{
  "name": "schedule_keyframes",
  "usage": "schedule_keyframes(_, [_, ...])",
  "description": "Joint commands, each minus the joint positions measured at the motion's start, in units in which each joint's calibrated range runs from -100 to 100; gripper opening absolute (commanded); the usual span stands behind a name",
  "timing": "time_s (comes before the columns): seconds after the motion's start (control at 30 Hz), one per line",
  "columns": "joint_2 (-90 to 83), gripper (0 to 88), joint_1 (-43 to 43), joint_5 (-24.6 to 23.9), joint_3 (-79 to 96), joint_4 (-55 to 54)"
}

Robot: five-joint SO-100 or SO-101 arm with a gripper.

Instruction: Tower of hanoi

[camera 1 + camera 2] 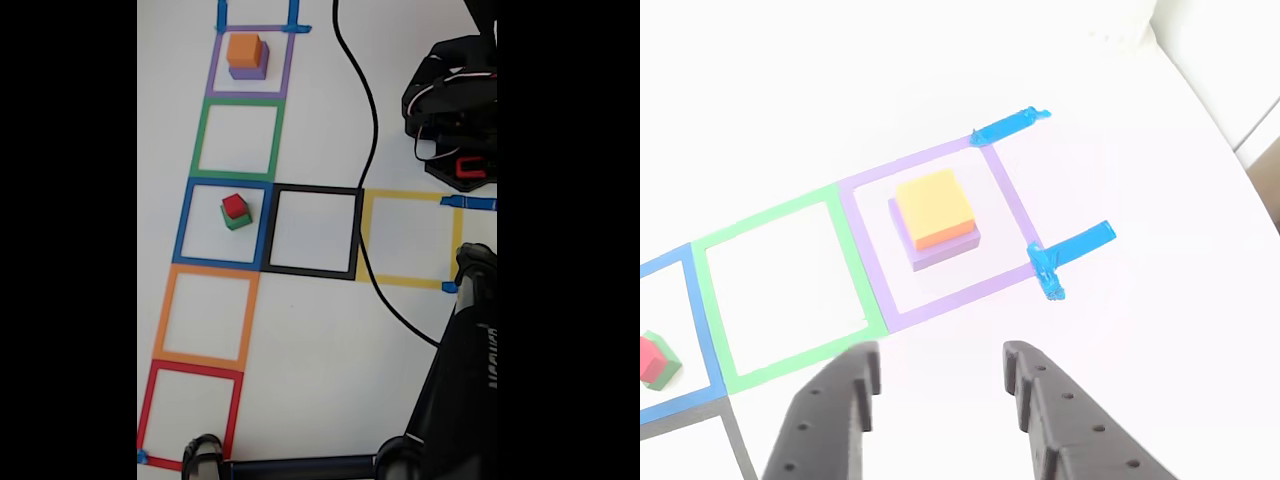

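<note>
An orange cube (244,49) sits on a larger purple cube (249,72) inside the purple tape square at the top of the fixed view. A red cube (234,206) rests on a green cube (238,221) in the blue tape square, two squares down. In the other view the orange cube (933,207) and purple cube (940,256) lie straight ahead of my gripper (940,360). It is open and holds nothing, a short way back from that stack. The red cube (648,358) and green cube (666,373) show at the left edge. My arm (450,100) stays folded at the upper right.
Green (238,140), orange (205,315), red (190,410), black (312,232) and yellow (408,238) tape squares hold nothing. A black cable (372,130) runs down the table across the yellow square's left edge. A black stand (455,380) fills the lower right corner.
</note>
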Motion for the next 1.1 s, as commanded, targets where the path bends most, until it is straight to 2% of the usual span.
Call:
schedule_keyframes(0.0, [-4.10,23.1,3.65,0.00,11.71,-10.15])
schedule_keyframes(0.23, [-8.21,31.0,7.49,0.00,36.35,-34.28])
schedule_keyframes(0.47, [-6.52,37.0,8.93,0.00,50.62,-51.44])
schedule_keyframes(0.63, [-0.95,39.1,9.50,0.00,60.89,-71.28])
schedule_keyframes(0.73, [3.90,40.7,11.03,0.00,65.26,-82.29])
schedule_keyframes(1.07, [21.26,40.7,13.53,0.00,69.53,-106.67])
